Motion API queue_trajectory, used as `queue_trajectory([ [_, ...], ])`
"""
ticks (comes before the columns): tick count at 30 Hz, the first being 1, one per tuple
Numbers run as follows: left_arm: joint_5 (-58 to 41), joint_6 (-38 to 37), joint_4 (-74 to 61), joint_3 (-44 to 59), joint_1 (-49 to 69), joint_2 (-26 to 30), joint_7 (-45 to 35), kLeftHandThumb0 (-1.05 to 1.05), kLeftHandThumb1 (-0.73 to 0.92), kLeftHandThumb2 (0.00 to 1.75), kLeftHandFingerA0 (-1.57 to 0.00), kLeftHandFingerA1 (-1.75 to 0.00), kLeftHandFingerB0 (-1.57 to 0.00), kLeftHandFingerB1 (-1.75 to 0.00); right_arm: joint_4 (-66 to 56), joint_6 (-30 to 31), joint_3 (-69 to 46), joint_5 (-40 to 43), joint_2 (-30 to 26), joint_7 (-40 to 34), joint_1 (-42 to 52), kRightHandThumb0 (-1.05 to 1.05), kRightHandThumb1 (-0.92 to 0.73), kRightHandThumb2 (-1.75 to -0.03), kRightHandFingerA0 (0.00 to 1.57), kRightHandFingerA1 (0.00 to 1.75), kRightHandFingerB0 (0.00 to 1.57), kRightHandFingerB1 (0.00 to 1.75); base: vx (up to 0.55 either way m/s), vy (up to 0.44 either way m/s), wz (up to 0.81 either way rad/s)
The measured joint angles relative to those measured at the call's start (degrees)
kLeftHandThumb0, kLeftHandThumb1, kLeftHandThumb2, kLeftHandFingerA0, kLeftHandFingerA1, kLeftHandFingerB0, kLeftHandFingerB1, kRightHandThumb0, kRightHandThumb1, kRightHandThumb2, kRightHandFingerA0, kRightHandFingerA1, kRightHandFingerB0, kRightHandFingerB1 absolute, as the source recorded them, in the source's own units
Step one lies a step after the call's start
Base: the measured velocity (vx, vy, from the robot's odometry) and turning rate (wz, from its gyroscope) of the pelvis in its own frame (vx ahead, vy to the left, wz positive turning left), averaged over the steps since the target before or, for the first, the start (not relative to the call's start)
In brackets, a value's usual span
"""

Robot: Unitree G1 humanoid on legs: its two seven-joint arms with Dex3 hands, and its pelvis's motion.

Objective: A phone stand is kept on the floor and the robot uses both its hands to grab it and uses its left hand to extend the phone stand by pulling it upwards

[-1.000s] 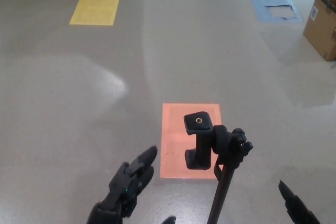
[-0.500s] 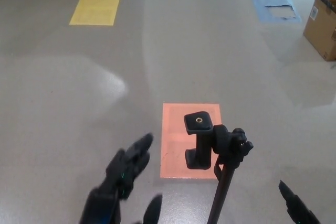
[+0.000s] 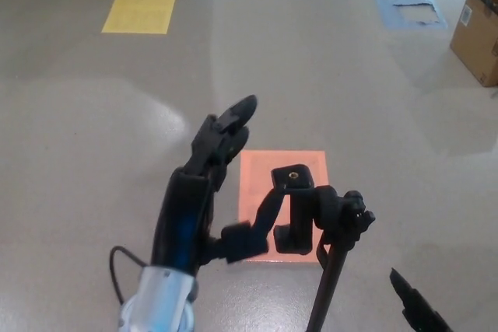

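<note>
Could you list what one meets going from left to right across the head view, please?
Yellow floor patch → left hand → phone stand → blue floor patch → cardboard box.

Black left hand (image 3: 204, 192) with thick jointed fingers, silver-grey wrist cuff at seven o'clock, thin black cable loop, black right hand (image 3: 416, 312) tip

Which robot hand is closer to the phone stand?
Left. The left robot hand is open right beside the phone stand; the right robot hand sits low at the picture's bottom edge.
</note>
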Motion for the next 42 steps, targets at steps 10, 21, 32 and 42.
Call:
queue_trajectory([
  [10, -1.27, 4.67, 3.01, 0.02, -1.42, -1.48, -0.36, -0.86, 0.64, 1.02, -0.07, -0.31, -0.09, -0.24, 0.22, 1.23, 1.4, -0.62, 1.05, -0.16, -0.7, -0.93, -0.61, -1.05, 0.0, 0.37, 0.0, 0.07, 0.0, 0.0, 0.0],
  [21, -7.45, 12.55, -2.08, -0.4, 3.84, -1.69, -4.12, -0.91, 0.68, 1.08, -0.01, -0.12, -0.02, -0.14, 1.28, 3.38, 3.98, -3.48, 1.22, -1.69, -2.78, -0.95, -0.61, -1.06, 0.0, 0.37, 0.0, 0.05, 0.0, 0.0, 0.0],
  [32, -14.22, 20.59, -12.98, -3.36, 10.52, -1.48, -6.88, -0.92, 0.73, 1.09, 0.0, -0.09, 0.0, -0.1, 6.23, 4.53, 5.92, -5.64, 2.22, -3.78, -5.9, -0.88, -0.56, -1.02, 0.03, 0.53, 0.05, 0.1, 0.0, 0.0, 0.0],
  [42, -21.51, 27.8, -24.01, -7.24, 17.26, -0.64, -8.13, -0.91, 0.72, 1.08, 0.0, -0.11, 0.0, -0.09, 14.49, 4.77, 6.01, -5.89, 3.07, -5.65, -8.79, -0.9, -0.58, -1.01, 0.04, 0.54, 0.08, 0.08, 0.0, 0.0, 0.0],
])
